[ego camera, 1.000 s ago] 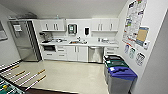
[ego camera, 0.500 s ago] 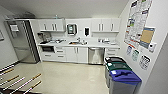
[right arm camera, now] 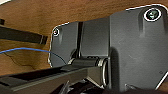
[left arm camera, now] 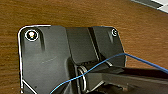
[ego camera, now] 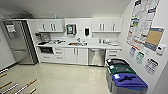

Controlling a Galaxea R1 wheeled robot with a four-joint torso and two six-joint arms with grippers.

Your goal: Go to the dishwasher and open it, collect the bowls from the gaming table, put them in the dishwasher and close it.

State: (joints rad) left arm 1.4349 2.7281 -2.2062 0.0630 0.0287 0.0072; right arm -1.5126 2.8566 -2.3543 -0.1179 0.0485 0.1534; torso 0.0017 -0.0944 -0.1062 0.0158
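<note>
Ahead of me, filling the middle of the head view, is a kitchenette with white cabinets below a pale counter and more white wall cupboards above. At the left of the frame stands a tall brushed-steel refrigerator. On the right wall hangs a large printed poster, with a tan cork board and smaller notices below it. In the lower right corner sit three recycling bins in a row: a blue-lidded bin nearest, a green-lidded bin behind it, and a black-lidded bin furthest back.

The brushed-steel under-counter dishwasher is right of centre in the frame, set into the cabinet run just beyond the black-lidded bin, its door shut flush with the fronts beside it. A sink is let into the counter to its left, and a dark built-in microwave sits low in the left cabinets. A dark dispenser hangs on the wall above the sink.

The glossy pale floor stretches toward me.

In both wrist views I see brown wood-grain surface behind my dark plate, and a thin blue cable crossing it. Whether my fingers on either side are released or clenched, I cannot tell.
</note>
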